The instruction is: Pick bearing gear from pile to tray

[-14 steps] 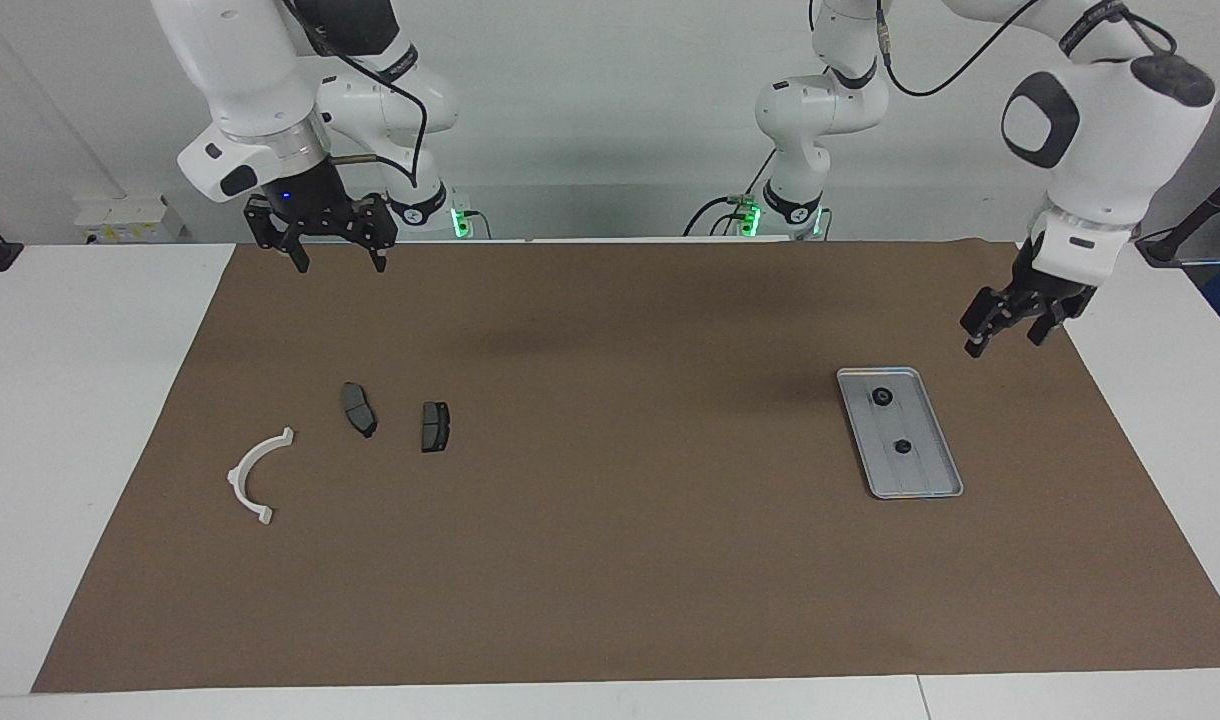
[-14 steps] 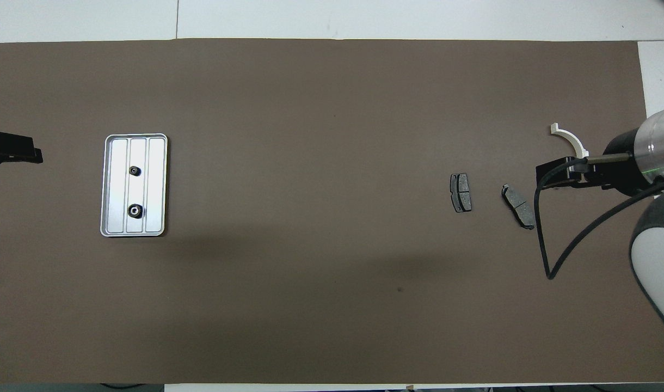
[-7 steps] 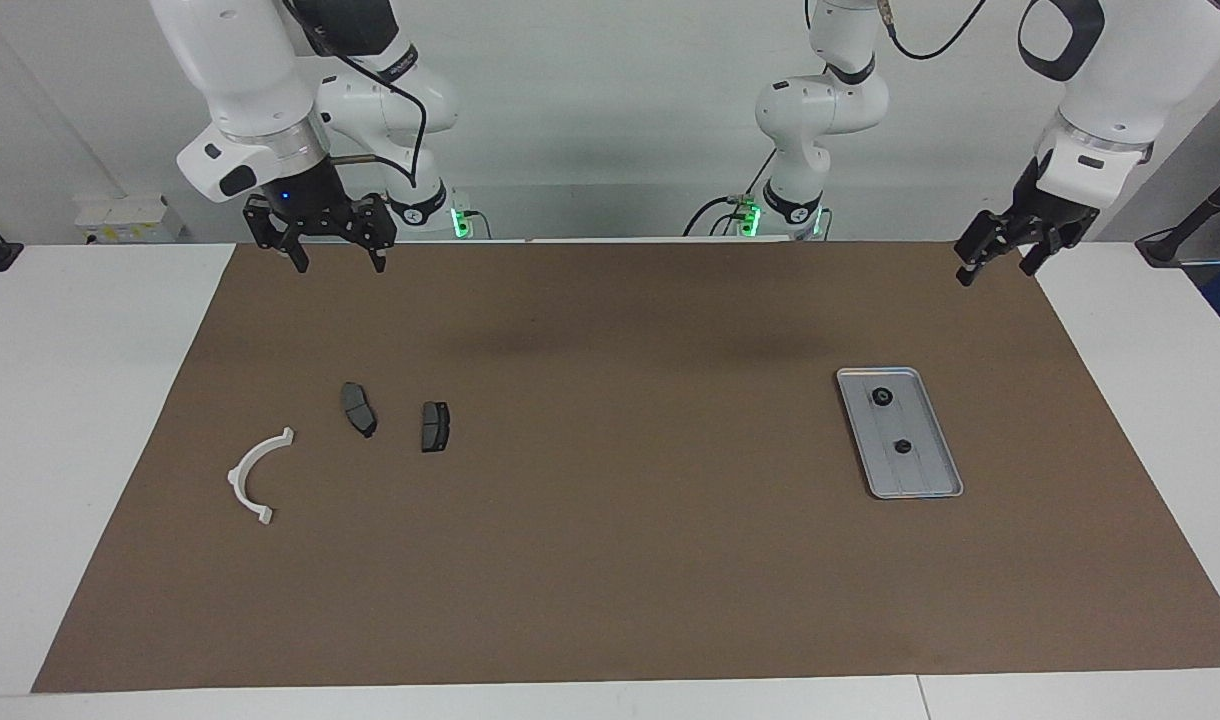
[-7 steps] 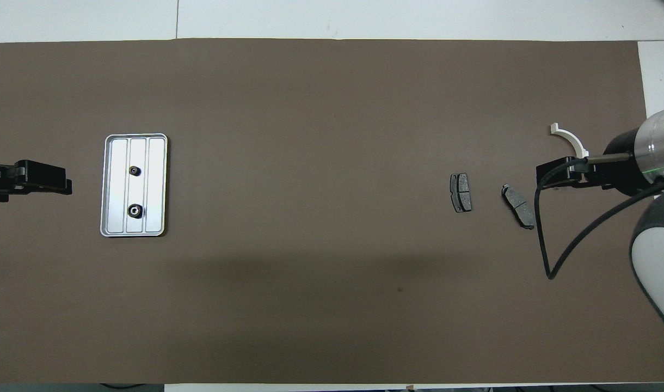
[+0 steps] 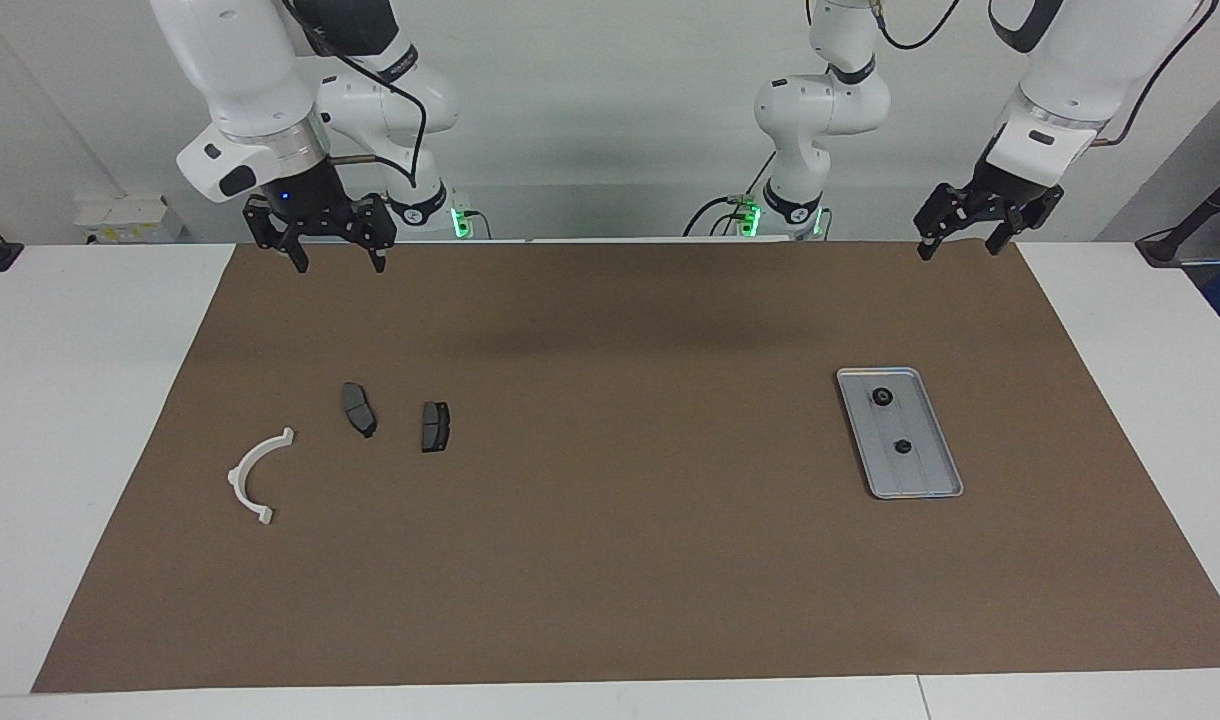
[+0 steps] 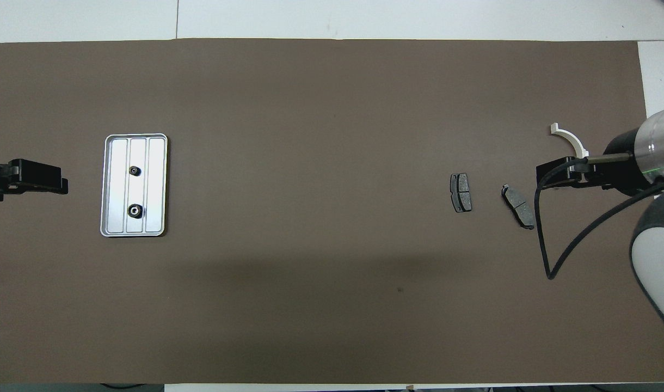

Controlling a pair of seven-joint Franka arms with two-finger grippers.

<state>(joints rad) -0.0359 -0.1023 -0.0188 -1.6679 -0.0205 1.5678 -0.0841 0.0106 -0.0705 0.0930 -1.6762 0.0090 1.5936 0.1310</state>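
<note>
The silver ribbed tray lies toward the left arm's end of the table and holds two small black round gears. In the overhead view the tray shows both gears. The pile lies toward the right arm's end: a white curved bracket and two dark grey brake pads. My left gripper is open and empty, raised over the mat's edge by the robots. My right gripper is open and empty, and waits raised over the mat's edge.
A brown mat covers most of the white table. In the overhead view the right gripper and its cable cover part of the white bracket. The left gripper shows beside the tray.
My left gripper has risen from beside the tray and swung toward the robots' end of the mat. The right arm and all parts have not moved.
</note>
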